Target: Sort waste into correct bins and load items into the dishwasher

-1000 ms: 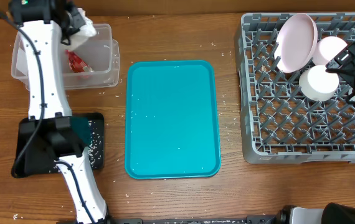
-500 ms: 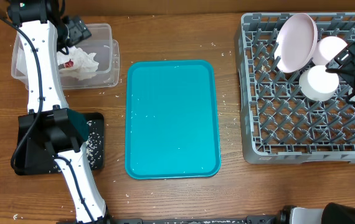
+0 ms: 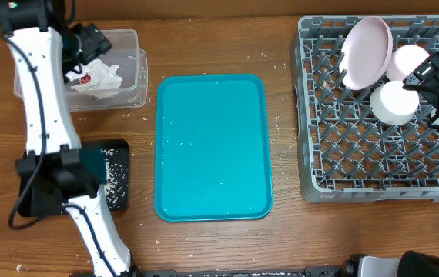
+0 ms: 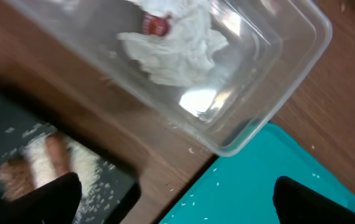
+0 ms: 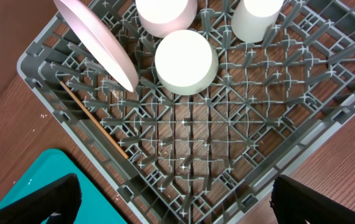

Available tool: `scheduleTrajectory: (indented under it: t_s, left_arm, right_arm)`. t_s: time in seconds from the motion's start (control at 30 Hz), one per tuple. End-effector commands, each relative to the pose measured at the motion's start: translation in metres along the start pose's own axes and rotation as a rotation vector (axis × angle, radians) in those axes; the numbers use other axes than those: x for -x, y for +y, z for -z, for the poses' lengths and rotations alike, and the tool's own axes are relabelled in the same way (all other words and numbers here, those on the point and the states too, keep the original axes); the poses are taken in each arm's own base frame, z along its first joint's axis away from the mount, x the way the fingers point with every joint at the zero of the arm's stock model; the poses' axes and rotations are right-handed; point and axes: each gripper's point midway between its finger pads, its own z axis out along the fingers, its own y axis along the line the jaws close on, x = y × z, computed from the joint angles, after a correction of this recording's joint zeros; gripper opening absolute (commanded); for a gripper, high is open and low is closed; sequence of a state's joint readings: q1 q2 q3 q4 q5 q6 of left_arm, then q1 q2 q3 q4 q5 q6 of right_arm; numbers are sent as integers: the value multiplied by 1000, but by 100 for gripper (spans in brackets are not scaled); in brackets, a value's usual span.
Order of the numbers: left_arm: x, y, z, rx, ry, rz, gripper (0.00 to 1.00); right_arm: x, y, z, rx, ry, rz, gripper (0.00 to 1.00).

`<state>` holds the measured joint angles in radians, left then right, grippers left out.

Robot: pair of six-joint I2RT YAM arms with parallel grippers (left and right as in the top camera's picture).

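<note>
The crumpled white napkin (image 3: 102,79) (image 4: 177,53) lies loose in the clear tub (image 3: 136,77) (image 4: 271,106), beside the red wrapper (image 3: 84,76) (image 4: 156,25). My left gripper (image 3: 91,38) (image 4: 177,205) hangs open above the tub with nothing in it. White rice (image 4: 78,165), an orange piece (image 4: 56,151) and a brown lump (image 4: 14,172) lie in the black tray (image 3: 42,196) (image 4: 112,190). The grey dish rack (image 3: 358,161) (image 5: 227,143) holds the pink plate (image 3: 366,50) (image 5: 99,40), two bowls (image 5: 184,62) (image 5: 165,12) and a cup (image 5: 258,18). My right gripper (image 3: 433,83) (image 5: 177,205) is open over the rack.
The teal tray (image 3: 212,146) (image 4: 277,180) lies in the middle of the table with a few rice grains on it. A thin wooden stick (image 5: 93,121) rests along the rack's left side. Rice grains are scattered on the wood around the trays.
My left gripper has opened and the napkin has dropped from it into the clear tub. The left arm has drawn back a little. The right arm has not moved.
</note>
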<state>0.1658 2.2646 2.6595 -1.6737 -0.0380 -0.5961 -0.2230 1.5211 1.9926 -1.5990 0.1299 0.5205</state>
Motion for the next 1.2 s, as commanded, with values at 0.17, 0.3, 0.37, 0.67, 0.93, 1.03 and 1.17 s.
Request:
scheduleTrajectory:
  t_s: [0.17, 0.3, 0.37, 0.67, 0.93, 1.03, 1.17]
  left_arm:
    - [22, 53, 30, 99, -106, 129, 100]
    - [29, 73, 27, 131, -102, 118, 100]
    - [35, 85, 27, 139, -104, 146, 100]
    - [39, 96, 28, 148, -107, 174, 100]
    - [39, 94, 28, 144, -105, 171, 100]
    - [39, 94, 28, 144, -105, 171, 100]
    - [39, 94, 28, 144, -105, 171, 100]
  right_arm:
    - [3, 0, 5, 8, -17, -10, 100]
    - [3, 0, 5, 8, -17, -10, 100]
    - [3, 0, 5, 8, -17, -10, 100]
    - [16, 8, 6, 44, -69, -17, 100]
    - [-24, 35, 10, 213, 133, 1, 100]
    - [-40, 30, 13, 180, 178, 28, 100]
    - [-70, 36, 28, 199, 186, 189, 100]
